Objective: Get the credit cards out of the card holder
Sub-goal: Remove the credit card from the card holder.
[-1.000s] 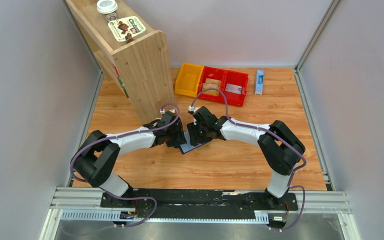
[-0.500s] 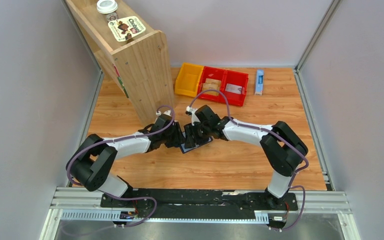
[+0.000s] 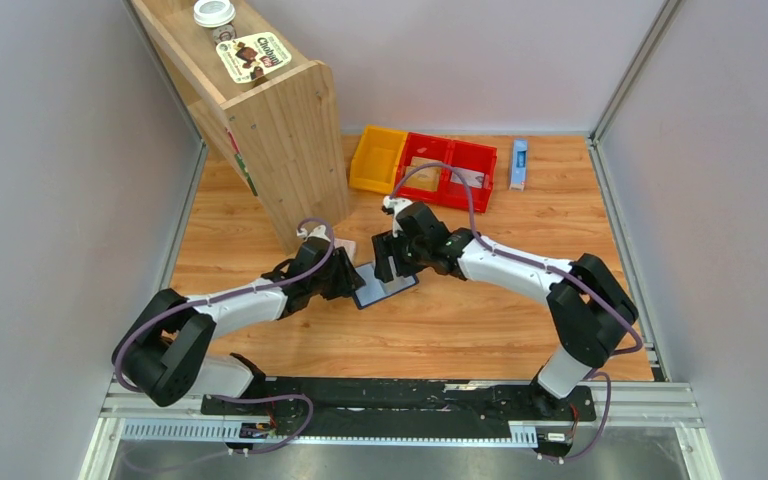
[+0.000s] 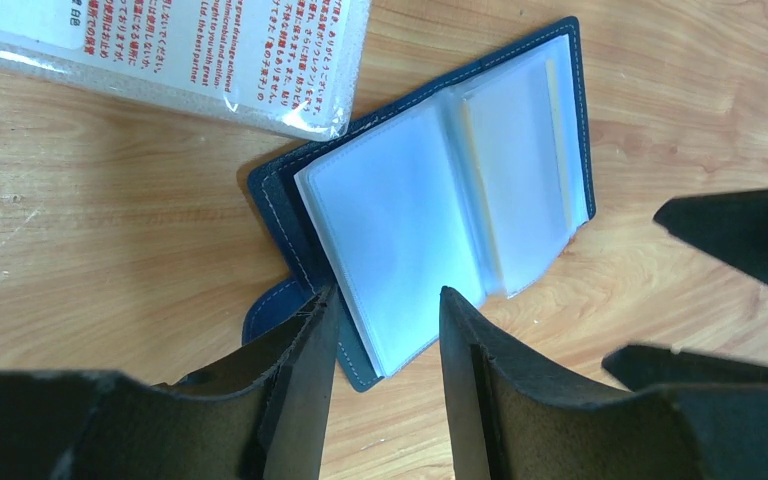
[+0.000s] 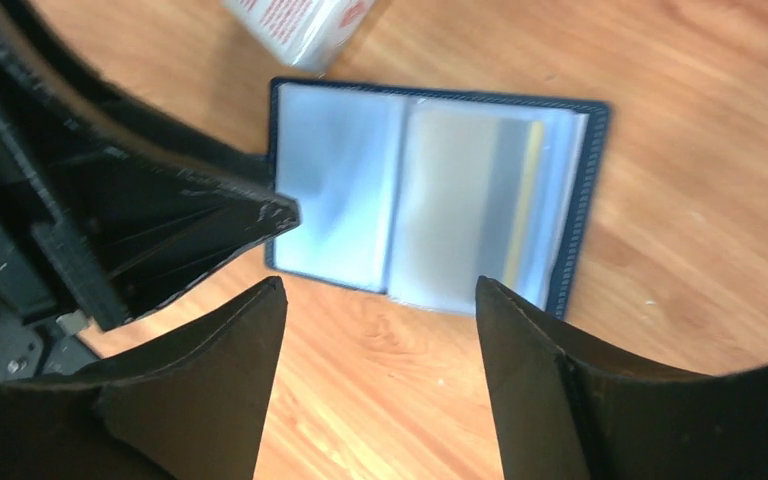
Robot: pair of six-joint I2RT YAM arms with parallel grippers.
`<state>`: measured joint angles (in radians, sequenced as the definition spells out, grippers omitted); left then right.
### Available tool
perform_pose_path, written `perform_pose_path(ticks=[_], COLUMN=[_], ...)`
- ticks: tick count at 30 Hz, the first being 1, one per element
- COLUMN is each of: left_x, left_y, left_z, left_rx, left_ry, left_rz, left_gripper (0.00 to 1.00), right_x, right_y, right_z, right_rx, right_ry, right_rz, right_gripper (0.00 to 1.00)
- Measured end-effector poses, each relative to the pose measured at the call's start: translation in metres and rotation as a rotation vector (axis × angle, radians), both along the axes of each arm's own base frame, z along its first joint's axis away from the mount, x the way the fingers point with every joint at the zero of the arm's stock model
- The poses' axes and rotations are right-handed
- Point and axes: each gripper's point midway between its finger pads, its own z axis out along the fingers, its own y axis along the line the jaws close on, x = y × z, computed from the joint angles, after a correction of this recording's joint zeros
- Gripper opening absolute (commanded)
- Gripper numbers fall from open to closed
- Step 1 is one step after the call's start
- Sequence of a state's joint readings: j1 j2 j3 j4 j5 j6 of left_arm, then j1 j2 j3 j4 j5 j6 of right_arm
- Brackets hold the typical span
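The card holder (image 4: 430,190) lay open on the counter (image 4: 110,250); the left gripper (image 4: 388,300) and right gripper (image 5: 380,290) hung over it, both spread apart.

Both arms are stretching toward the frame's centre, with the left end effector (image 3: 345,280) and the right end effector (image 3: 384,262) hovering close together, each holding its fingers apart.

Overhead looks down; wrist views closely share the card holder (image 4: 410,200).
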<state>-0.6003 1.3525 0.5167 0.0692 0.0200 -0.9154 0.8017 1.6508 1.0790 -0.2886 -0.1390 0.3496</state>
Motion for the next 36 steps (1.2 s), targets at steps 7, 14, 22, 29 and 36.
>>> perform_pose_path(ticks=[7,14,22,29,36], left_x=[-0.004,-0.005,-0.002,-0.003,-0.003], left_y=[0.003,0.007,0.006,0.005,0.004], left_z=[-0.003,-0.011,-0.012,-0.013,-0.013], left_rx=[0.013,0.027,0.028,0.022,0.018], left_ry=[0.02,0.067,0.086,0.098,0.104], left_rz=[0.006,0.028,0.038,0.036,0.031], left_gripper=[0.49,0.47,0.45,0.43,0.42], right_x=[0.021,0.024,0.021,0.017,0.008], right_y=[-0.012,-0.016,-0.009,-0.005,0.004], right_z=[-0.009,-0.039,-0.049,-0.049,-0.046], right_rx=[-0.082,-0.153,-0.149,-0.132,-0.086], right_ry=[-0.052,-0.022,0.015,0.033,0.071], right_rz=[-0.085,-0.093,-0.062,-0.038,0.009], right_gripper=[0.73,0.73,0.71,0.68,0.68])
